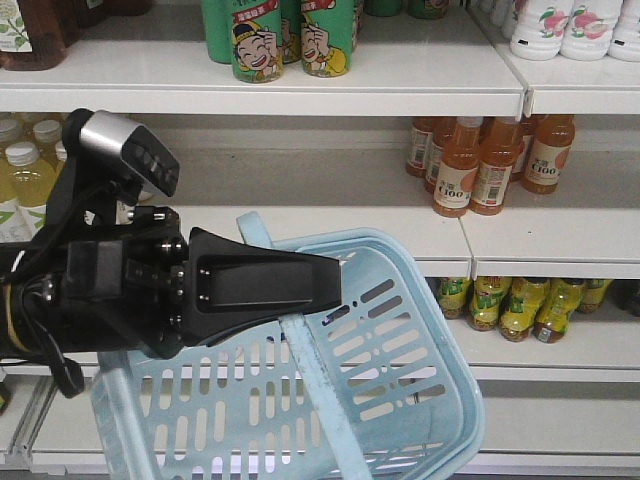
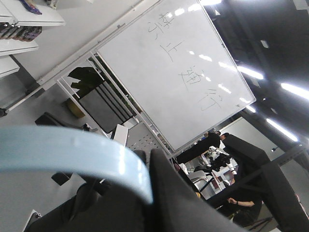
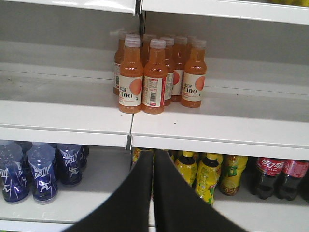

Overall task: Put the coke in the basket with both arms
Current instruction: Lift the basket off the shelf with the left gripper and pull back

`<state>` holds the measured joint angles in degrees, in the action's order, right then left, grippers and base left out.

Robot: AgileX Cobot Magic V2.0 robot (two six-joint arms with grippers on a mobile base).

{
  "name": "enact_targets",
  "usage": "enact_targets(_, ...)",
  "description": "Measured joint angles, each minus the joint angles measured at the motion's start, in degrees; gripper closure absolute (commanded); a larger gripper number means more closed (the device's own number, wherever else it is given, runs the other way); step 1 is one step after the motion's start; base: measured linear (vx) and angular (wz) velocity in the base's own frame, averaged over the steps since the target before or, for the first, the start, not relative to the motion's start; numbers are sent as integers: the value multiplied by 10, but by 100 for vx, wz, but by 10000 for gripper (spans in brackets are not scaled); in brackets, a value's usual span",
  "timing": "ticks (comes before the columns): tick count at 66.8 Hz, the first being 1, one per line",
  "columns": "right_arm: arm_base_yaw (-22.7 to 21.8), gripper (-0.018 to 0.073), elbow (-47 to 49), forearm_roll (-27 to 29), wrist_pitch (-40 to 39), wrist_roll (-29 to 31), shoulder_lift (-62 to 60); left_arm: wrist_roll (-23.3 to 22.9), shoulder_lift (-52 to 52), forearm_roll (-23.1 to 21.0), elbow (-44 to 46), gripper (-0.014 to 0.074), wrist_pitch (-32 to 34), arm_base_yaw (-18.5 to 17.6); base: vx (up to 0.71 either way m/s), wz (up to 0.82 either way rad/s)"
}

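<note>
The light blue basket (image 1: pixel 400 340) hangs tilted in front of the shelves. Its flat handle (image 1: pixel 312 375) passes under my left gripper (image 1: pixel 335 282), which is shut on it. In the left wrist view the pale blue handle (image 2: pixel 72 152) curves into the black jaws of that gripper (image 2: pixel 153 170). My right gripper (image 3: pixel 153 154) is shut with nothing between its fingers, and it points at the lower shelf. The coke bottles (image 3: pixel 268 175), dark with red labels, stand on that shelf to the gripper's right, apart from it.
Orange juice bottles (image 3: pixel 154 77) stand on the middle shelf (image 3: pixel 217 130). Yellow-labelled bottles (image 3: pixel 207 176) sit just right of the right gripper and blue bottles (image 3: pixel 41 174) to its left. Green cans (image 1: pixel 258 40) are on the top shelf.
</note>
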<state>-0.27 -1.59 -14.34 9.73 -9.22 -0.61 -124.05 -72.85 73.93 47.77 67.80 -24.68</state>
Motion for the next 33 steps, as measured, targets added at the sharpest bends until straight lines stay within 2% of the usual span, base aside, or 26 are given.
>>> enact_targets(33, 0, 564, 0, 0, -1, 0, 0, 0, 0, 16, 0, 603, 0, 0, 0, 0)
